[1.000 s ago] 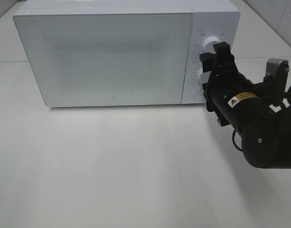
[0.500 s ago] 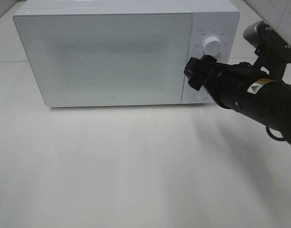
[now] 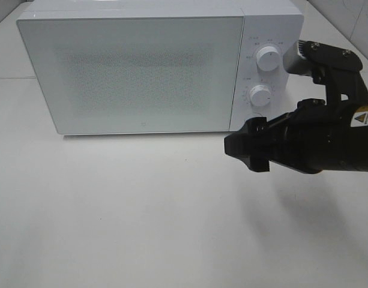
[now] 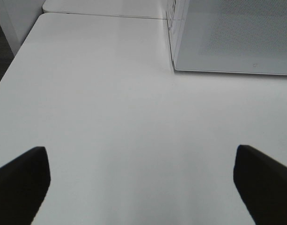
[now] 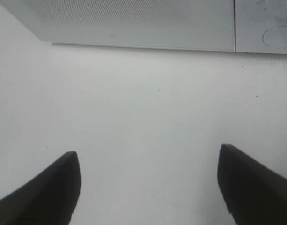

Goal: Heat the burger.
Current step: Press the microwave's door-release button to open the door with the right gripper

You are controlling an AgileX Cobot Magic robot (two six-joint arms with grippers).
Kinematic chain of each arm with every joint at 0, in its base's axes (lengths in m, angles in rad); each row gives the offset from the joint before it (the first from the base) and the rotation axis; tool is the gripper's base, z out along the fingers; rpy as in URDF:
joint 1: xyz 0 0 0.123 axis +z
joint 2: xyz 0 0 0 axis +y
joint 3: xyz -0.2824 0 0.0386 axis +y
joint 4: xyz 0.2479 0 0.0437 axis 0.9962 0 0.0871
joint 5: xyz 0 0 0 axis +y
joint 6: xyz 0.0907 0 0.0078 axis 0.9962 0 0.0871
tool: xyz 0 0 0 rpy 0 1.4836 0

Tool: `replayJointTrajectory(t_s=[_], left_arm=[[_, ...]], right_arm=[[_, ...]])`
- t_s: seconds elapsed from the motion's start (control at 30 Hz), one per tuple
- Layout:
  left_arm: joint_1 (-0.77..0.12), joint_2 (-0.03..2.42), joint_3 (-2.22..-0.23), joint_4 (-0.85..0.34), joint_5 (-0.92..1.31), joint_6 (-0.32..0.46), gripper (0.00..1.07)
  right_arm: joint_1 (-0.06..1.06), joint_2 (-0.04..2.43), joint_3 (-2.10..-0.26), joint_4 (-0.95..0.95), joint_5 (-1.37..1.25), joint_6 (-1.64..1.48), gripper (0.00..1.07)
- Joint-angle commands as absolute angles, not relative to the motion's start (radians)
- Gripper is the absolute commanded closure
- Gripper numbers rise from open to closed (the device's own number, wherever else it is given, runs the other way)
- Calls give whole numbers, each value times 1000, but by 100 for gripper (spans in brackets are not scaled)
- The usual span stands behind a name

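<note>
Exterior high: white microwave (image 3: pixel 141 66) at the back of the desk (image 3: pixel 111 210), door (image 3: pixel 129 72) closed. Upper knob (image 3: pixel 268 58) and lower knob (image 3: pixel 260 95) both uncovered. Right claw (image 3: pixel 233 146) hovers over the desk in front of the control panel, pointing across toward the left, apart from the oven. Burger not visible; the frosted door hides the inside.

Left wrist: left claw (image 4: pixel 139 154) spread wide, fingers (image 4: pixel 21 183) at the frame's two sides, bare desk between them, nothing gripped. Microwave corner ahead.

Right wrist: right claw's fingers (image 5: pixel 49 187) also wide apart, nothing between them but desk. Door's lower edge ahead.
</note>
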State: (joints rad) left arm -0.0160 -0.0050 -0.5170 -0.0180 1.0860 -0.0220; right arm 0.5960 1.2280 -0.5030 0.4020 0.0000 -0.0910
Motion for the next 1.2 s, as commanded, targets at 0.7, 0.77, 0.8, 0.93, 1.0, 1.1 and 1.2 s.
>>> replayJointTrajectory(t_s=[0.7, 0.77, 0.8, 0.93, 1.0, 1.1, 1.2], left_arm=[[-15, -22, -516, -22, 1069, -24, 6], [-15, -22, -516, -22, 1069, -24, 6], [-15, -22, -516, -22, 1069, -24, 6], [-15, -22, -516, -22, 1069, -24, 6], [-15, -22, -516, -22, 1069, -24, 6], [-15, -22, -516, -22, 1069, -24, 6], [-15, -22, -516, -22, 1069, -24, 6]], right_arm=[[594, 681, -695, -130, 944, 128, 31], [594, 637, -695, -130, 995, 129, 31], [594, 616, -695, -129, 1013, 129, 31], [594, 562, -694, -128, 1068, 130, 31], [594, 485, -676, -126, 1098, 132, 31], [593, 409, -647, -127, 1106, 143, 31], [529, 343, -613, -124, 1106, 151, 31]])
